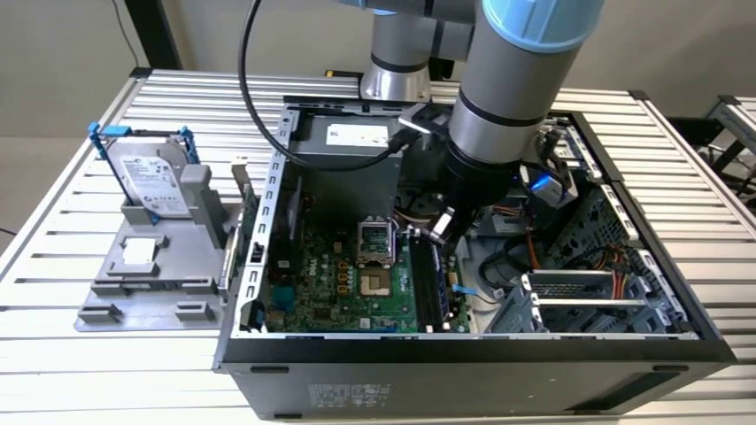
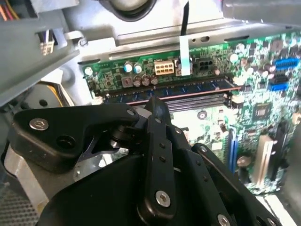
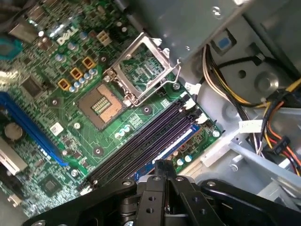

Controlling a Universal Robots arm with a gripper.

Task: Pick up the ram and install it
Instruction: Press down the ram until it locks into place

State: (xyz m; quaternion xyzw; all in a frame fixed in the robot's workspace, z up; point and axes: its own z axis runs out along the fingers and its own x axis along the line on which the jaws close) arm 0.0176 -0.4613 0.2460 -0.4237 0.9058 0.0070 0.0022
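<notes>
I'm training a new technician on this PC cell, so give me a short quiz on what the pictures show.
1. True or false: the hard drive lies inside the case.
2. The gripper is nearest to: A the CPU socket; B the memory slots; C the fixture outside the case.
3. Fill in: in both wrist views the ram sits in a ___ on the motherboard.

Key
1. False: the hard drive stands on the grey fixture outside the case, at the exterior view's left.
2. B
3. slot
</notes>
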